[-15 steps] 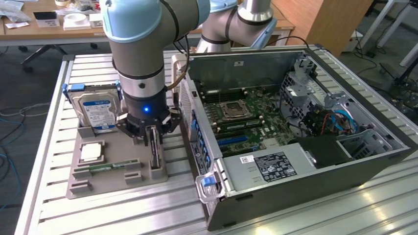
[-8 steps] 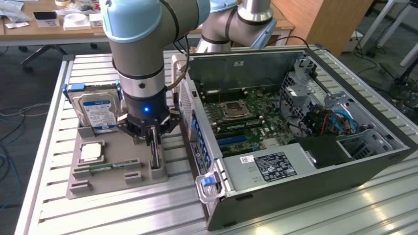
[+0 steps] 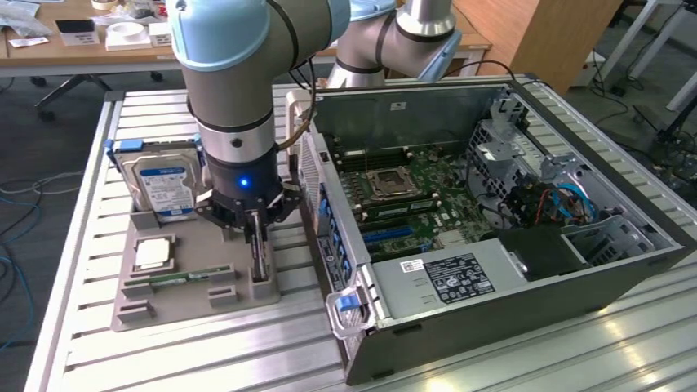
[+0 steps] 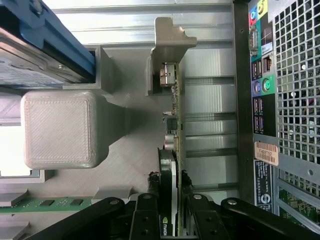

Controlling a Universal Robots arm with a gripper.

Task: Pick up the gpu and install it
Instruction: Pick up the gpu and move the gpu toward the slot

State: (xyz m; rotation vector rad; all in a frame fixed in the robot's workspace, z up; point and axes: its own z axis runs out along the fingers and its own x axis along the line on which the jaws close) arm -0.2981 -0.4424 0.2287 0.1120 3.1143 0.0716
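From the exterior view: find the gpu [image 3: 259,260] standing on its long edge in a slot of the grey tray [image 3: 163,314], just beside the open computer case [image 3: 610,269], with the gripper [image 3: 253,222] down over its top edge. Judge it light, stiff and fragile; better to take it by the flat faces near the top edge, sparing connectors and small parts. Mind the hard drive [image 3: 163,184] upright on the exterior view's left and the case wall close on the exterior view's right; expect free room only straight up. From the wrist view: see the gpu [image 4: 176,145] edge-on, running alongside the case's back panel [image 4: 280,100]. Note the fingers [image 4: 145,220] partly open, astride the card near one end, gripping it as far as can be judged. Beware a tilting lift from so off-centre a hold.
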